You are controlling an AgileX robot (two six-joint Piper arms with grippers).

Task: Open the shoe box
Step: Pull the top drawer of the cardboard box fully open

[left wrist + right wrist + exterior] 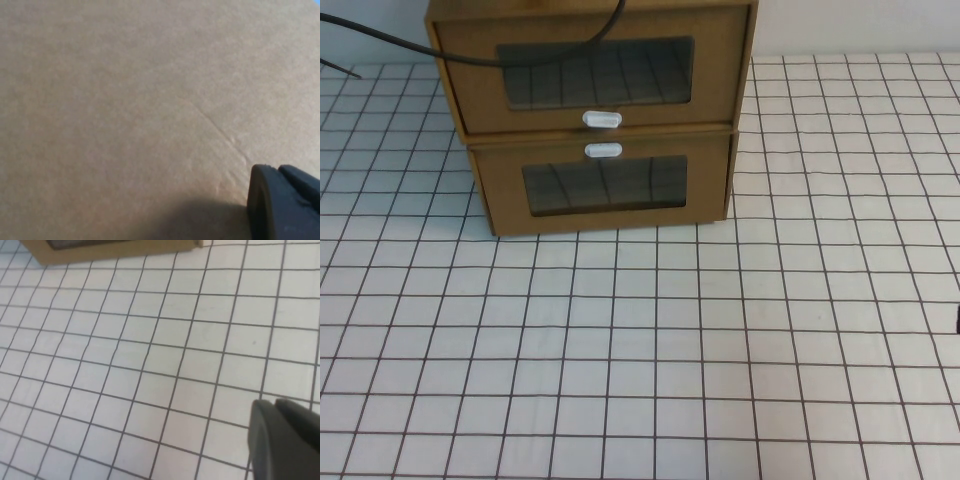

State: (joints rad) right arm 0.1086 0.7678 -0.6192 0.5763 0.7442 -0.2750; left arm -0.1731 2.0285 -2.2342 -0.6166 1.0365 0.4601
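A brown cardboard shoe box, built as two stacked drawers, stands at the upper centre of the high view on a white cloth with a dark grid. Each drawer front has a dark see-through window, the upper window above the lower window. Each also carries a small white oval handle: the upper handle sits just above the lower handle, near the seam between the drawers. Both fronts sit closed. A thin black cable crosses the upper left of that view and sags over the upper drawer. The left gripper shows only at the lower right of the left wrist view, its dark tips pressed together, hanging very near a plain brown cardboard face; which face of the box cannot be told. The right gripper sits at the lower right of the right wrist view, pressed together on nothing, above the gridded cloth and well apart from the box corner in that view's upper left.
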